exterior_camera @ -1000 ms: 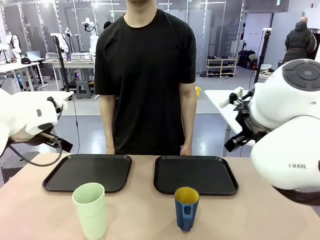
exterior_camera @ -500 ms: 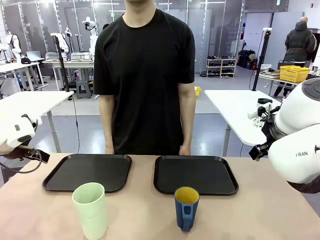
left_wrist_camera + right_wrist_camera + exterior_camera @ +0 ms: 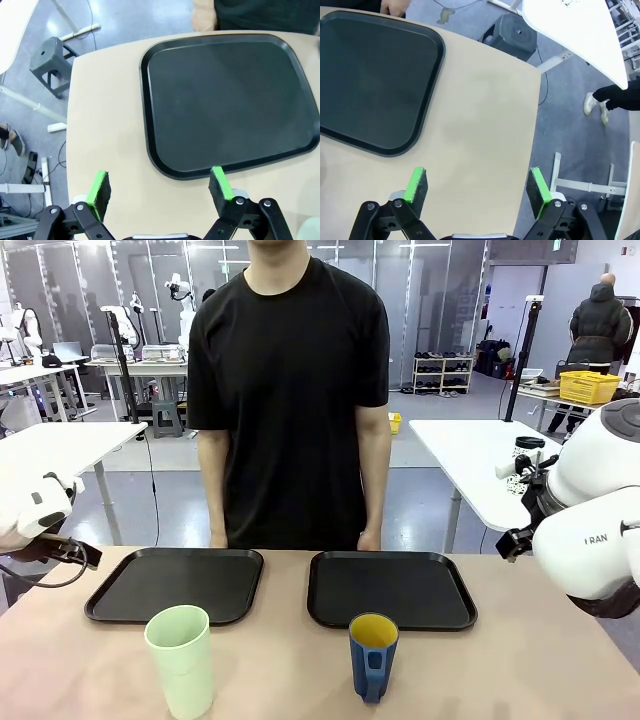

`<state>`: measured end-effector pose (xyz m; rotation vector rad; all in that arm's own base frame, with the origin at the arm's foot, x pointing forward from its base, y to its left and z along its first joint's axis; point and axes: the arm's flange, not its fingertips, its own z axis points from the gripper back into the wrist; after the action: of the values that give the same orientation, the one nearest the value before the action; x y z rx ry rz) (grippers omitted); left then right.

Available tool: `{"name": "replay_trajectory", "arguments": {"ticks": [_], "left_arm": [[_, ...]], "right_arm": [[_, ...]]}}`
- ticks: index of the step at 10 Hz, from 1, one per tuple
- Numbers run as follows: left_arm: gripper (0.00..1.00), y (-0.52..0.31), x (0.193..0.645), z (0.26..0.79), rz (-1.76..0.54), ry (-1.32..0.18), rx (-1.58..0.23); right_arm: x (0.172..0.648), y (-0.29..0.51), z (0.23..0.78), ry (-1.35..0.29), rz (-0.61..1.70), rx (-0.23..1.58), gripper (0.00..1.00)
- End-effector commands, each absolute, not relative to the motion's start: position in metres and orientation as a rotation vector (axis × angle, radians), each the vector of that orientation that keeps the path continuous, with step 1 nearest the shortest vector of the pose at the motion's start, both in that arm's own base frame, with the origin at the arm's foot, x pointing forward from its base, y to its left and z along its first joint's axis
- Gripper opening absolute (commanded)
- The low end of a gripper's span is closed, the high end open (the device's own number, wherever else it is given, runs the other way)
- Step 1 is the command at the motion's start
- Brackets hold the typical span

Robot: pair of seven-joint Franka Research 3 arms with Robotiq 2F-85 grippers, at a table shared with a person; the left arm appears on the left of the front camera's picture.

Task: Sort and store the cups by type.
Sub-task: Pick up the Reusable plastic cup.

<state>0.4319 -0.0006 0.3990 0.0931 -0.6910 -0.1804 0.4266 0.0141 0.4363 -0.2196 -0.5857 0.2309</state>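
Two cups stand near the table's front edge: a tall pale green tumbler (image 3: 180,660) at the left and a shorter dark blue mug (image 3: 373,655) with a yellow inside and its handle facing the camera. My left gripper (image 3: 160,186) is open and holds nothing, above the table beside the outer corner of the left black tray (image 3: 225,100). My right gripper (image 3: 477,186) is also open and holds nothing, over bare table beside the right black tray (image 3: 370,75). Both grippers are well apart from the cups.
Two black trays (image 3: 175,583) (image 3: 390,587) lie side by side behind the cups. A person in a black shirt stands at the far edge, hands (image 3: 372,538) hanging by the table. My left arm (image 3: 30,508) and right arm (image 3: 595,530) sit at the table's sides.
Both arms have drawn back toward the picture's edges compared with a second ago, then nearly settled. The cups and trays have not moved.
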Motion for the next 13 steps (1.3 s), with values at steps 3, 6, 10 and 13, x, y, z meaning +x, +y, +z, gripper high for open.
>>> {"name": "replay_trajectory", "arguments": {"ticks": [3, 6, 10, 13], "left_arm": [[1.0, 0.0018, 0.4318, 0.3984, -0.186, -0.689, 0.099], [1.0, 0.0018, 0.4318, 0.3984, -0.186, -0.689, 0.099], [1.0, 0.0018, 0.4318, 0.3984, -0.186, -0.689, 0.099], [1.0, 0.0018, 0.4318, 0.3984, -0.186, -0.689, 0.099]], "right_arm": [[0.4259, 0.0117, 0.4345, -0.583, 0.229, -0.223, 1.0], [0.4259, 0.0117, 0.4345, -0.583, 0.229, -0.223, 1.0], [0.4259, 0.0117, 0.4345, -0.583, 0.229, -0.223, 1.0], [0.4259, 0.0117, 0.4345, -0.583, 0.229, -0.223, 1.0]]}}
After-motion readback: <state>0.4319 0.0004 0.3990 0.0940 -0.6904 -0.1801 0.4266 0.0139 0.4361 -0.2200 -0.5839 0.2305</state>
